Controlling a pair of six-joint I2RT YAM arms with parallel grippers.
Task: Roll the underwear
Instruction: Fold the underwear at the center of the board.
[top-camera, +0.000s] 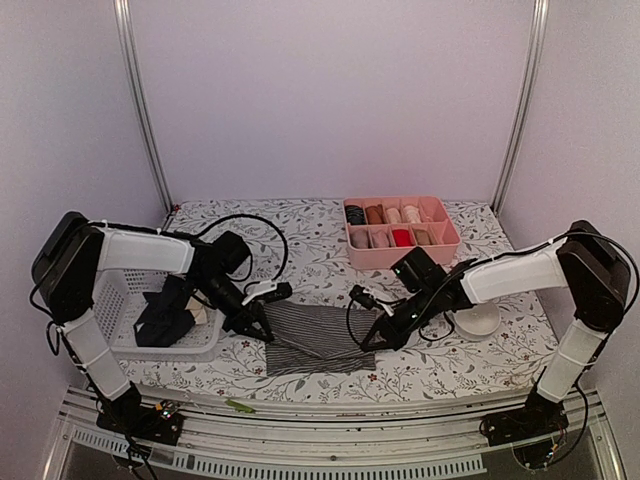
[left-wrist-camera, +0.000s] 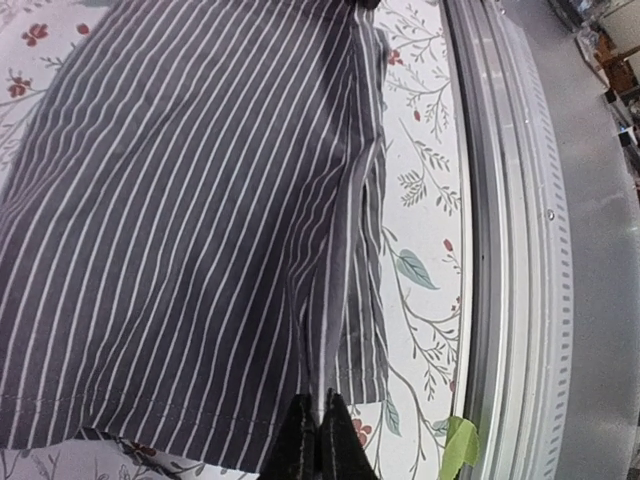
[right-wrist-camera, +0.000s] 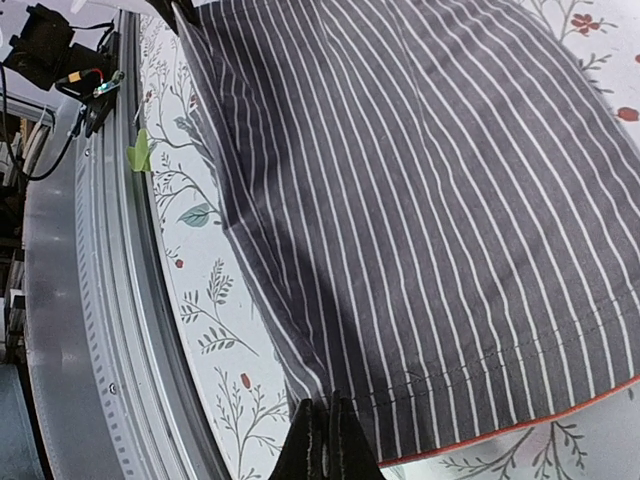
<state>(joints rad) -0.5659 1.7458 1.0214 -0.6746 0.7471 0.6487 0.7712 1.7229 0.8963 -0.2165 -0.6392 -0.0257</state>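
Observation:
The grey-and-white striped underwear (top-camera: 315, 338) lies partly lifted on the floral table between the two arms. My left gripper (top-camera: 262, 333) is shut on its left edge; in the left wrist view the closed gripper (left-wrist-camera: 320, 412) pinches a raised fold of the striped cloth (left-wrist-camera: 180, 200). My right gripper (top-camera: 383, 338) is shut on its right edge; in the right wrist view the closed gripper (right-wrist-camera: 325, 408) pinches the hem of the striped cloth (right-wrist-camera: 430, 180). Black and cream garments (top-camera: 175, 315) sit in the basket.
A white mesh basket (top-camera: 125, 300) stands at the left. A pink divided tray (top-camera: 400, 232) with rolled garments is at the back right. A white dish (top-camera: 478, 320) sits by the right arm. The table's metal front rail (top-camera: 330, 425) runs close to the cloth.

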